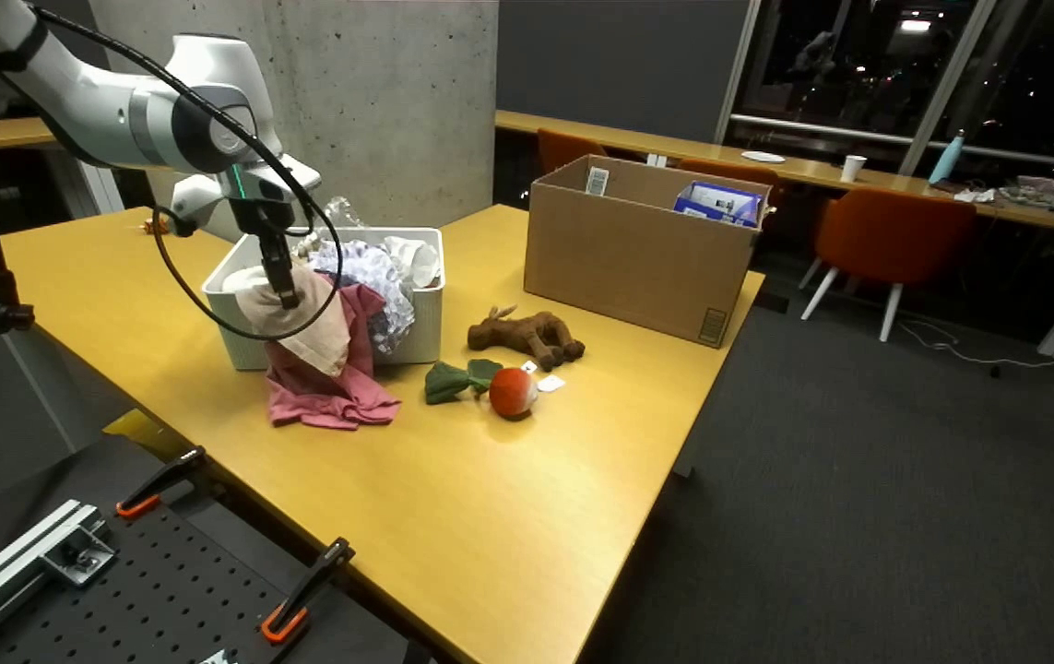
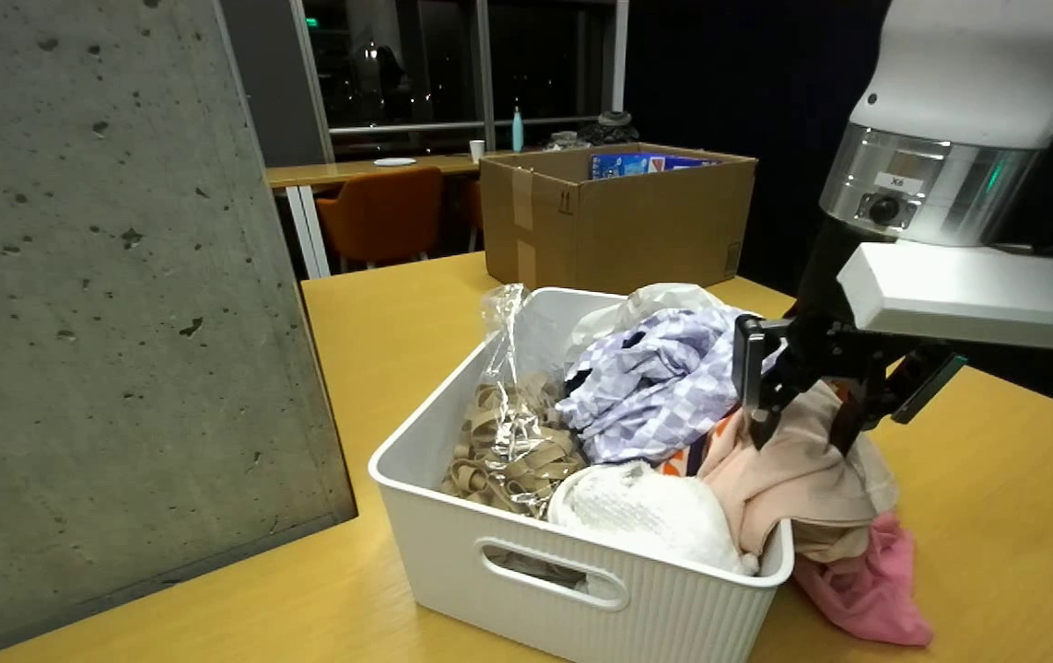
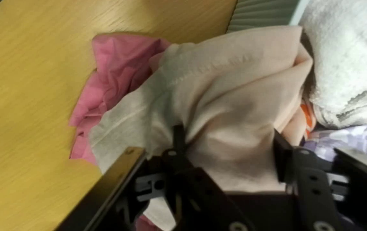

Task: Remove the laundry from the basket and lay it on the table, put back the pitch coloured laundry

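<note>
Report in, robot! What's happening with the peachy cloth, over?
Gripper open, jaws straddling a fold of the peach cloth. Peach cloth draped over the rim of the basket. Pink cloth underneath, might drag along.

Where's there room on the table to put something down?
There's a big bare patch on the table between the pink cloth, the round red thing and the table's edges. Another bare strip runs between the basket and the concrete pillar. It's crowded around the hand and peach cloth, and by the brown plush toy.
</note>
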